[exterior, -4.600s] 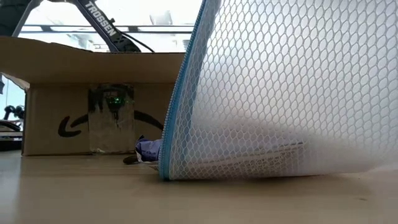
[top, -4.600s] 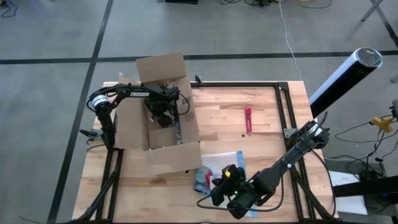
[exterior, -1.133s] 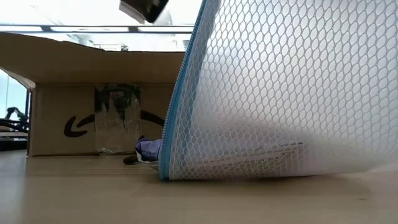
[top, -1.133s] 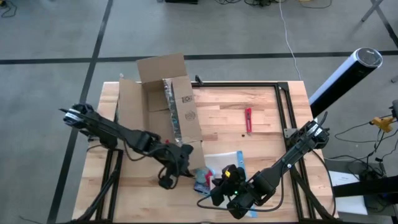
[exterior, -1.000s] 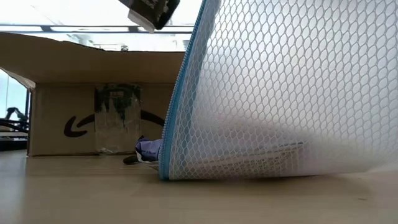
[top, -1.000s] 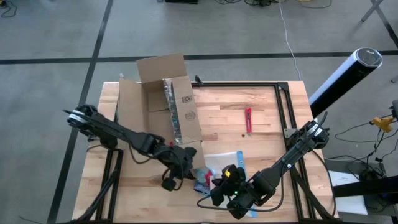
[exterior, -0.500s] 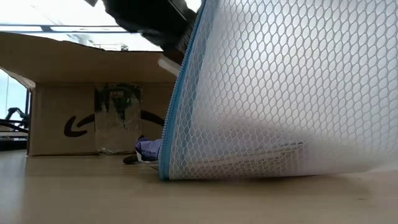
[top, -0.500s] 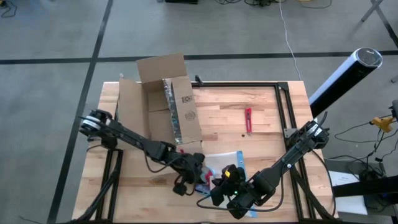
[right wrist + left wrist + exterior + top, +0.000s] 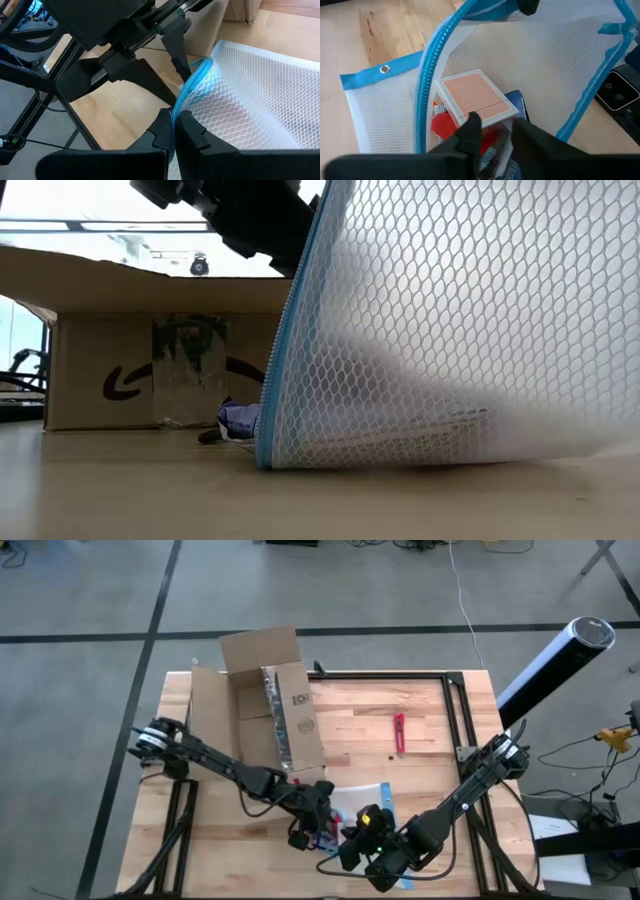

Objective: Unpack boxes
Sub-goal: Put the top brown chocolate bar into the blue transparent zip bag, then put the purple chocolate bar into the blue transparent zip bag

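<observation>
The right pincer (image 9: 174,129) is clamped together on the blue zipper edge of a mesh pouch (image 9: 260,95), by which the pouch mouth is held up off the table (image 9: 400,780). In the high view this pincer (image 9: 352,838) is seen at lower centre, with the right arm running from the right edge of the table down and leftward to it.

The left pincer (image 9: 492,131) is set at the pouch mouth with its fingers slightly apart; nothing is gripped. Just past the fingertips (image 9: 472,122), a pale orange box (image 9: 474,97) is seen inside the pouch, lying on red and blue packets. The left arm is stretched from the left edge of the table to lower centre, where the left pincer (image 9: 308,827) meets the pouch.

The box (image 9: 255,705) is stood open at the upper left of the table, flaps up, well apart from the right pincer. A red tool (image 9: 399,733) is seen lying right of centre.
</observation>
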Controlling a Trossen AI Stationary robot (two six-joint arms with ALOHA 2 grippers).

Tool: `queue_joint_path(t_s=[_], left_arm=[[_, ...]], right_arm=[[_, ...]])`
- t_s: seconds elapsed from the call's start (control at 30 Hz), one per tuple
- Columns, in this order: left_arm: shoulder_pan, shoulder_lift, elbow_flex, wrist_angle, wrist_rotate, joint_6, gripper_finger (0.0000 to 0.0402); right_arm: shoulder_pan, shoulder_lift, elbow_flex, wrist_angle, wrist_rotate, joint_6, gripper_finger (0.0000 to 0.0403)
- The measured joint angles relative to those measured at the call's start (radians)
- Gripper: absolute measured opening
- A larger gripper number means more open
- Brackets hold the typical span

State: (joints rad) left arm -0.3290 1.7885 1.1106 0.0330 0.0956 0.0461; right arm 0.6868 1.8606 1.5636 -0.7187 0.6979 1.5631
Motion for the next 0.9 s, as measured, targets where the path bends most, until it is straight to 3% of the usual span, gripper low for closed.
queue_joint_path(t_s=[0.23,0.4,0.63,0.9], left_arm=[[0.000,-0.060,0.000,-0.093,0.000,-0.002,0.0203],[0.000,-0.171,0.000,-0.239,0.000,0.002,0.0242],[0.014,-0.371,0.000,-0.374,-0.055,-0.043,0.0243],[0.157,-0.516,-0.093,-0.627,-0.063,-0.142,0.0225]], right_arm=[[0.000,0.000,0.000,0.000,0.000,0.000,0.0000],[0.000,0.000,0.000,0.000,0.000,0.000,0.0000],[0.000,0.000,0.000,0.000,0.000,0.000,0.0000],[0.000,0.000,0.000,0.001,0.000,0.000,0.0000]])
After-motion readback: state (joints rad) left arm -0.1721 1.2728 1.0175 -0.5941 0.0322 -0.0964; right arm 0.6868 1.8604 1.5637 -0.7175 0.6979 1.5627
